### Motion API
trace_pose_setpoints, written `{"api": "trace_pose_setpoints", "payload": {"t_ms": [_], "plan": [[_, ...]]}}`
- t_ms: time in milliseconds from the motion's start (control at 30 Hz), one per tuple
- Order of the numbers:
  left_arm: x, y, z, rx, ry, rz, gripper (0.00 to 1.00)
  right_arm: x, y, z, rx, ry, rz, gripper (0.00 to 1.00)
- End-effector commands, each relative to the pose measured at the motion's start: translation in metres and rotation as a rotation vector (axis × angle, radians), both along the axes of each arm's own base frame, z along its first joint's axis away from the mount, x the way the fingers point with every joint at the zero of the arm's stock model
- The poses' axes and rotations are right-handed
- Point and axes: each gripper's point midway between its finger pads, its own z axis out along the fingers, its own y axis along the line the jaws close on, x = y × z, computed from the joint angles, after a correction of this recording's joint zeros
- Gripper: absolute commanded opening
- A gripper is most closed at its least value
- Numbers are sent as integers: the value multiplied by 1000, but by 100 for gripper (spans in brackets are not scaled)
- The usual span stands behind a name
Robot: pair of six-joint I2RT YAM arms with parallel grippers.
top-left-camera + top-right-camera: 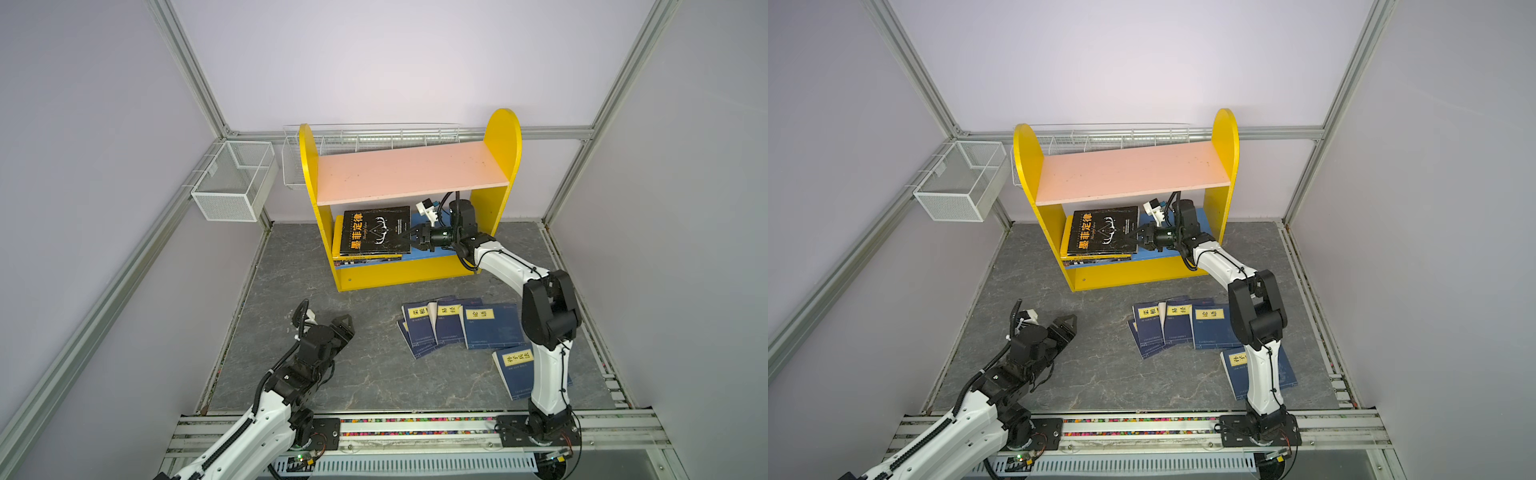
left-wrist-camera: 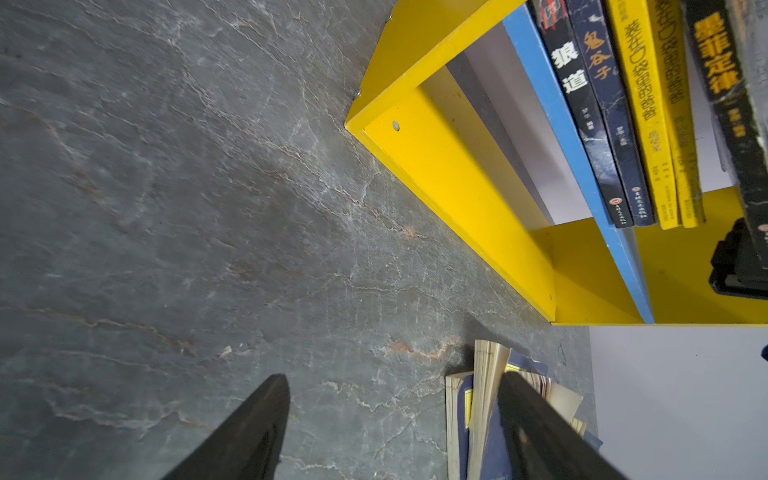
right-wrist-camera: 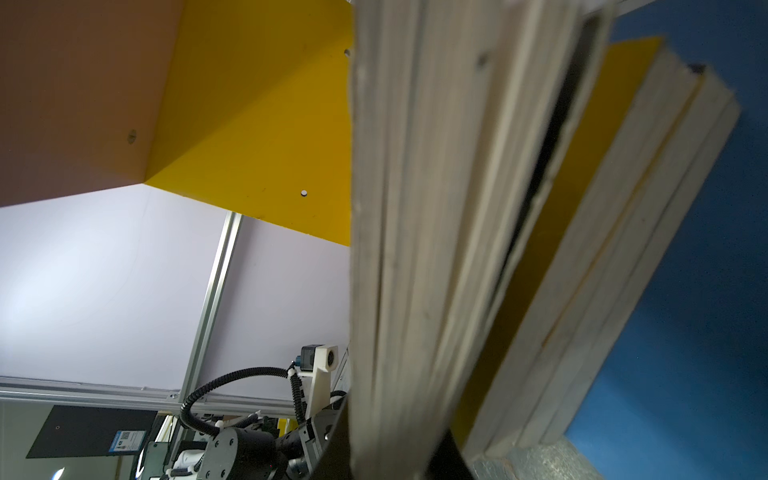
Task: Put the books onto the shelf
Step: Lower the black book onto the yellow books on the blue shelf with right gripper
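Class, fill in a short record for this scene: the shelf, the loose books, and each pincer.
Shelf: pink upper board bare; stack of books flat on the lower tier
Right pincer: shut on the black book over that stack
Left pincer: open, empty, above the table
Navy books: loose on the table, one partly behind the right arm
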Motion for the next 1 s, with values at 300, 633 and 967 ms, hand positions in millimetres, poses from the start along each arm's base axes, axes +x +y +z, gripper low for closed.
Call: {"api": "trace_pose_setpoints", "payload": {"t_ms": [300, 633, 967], "plan": [[2, -5, 1, -22, -7, -9, 80, 15, 27, 26, 30, -68, 45, 13], [2, -5, 2, -29, -8, -7, 79, 13, 25, 16, -129, -99, -1, 50], [1, -5, 5, -31, -12, -11, 79, 24, 1, 35, -297, -210, -127, 72]]}}
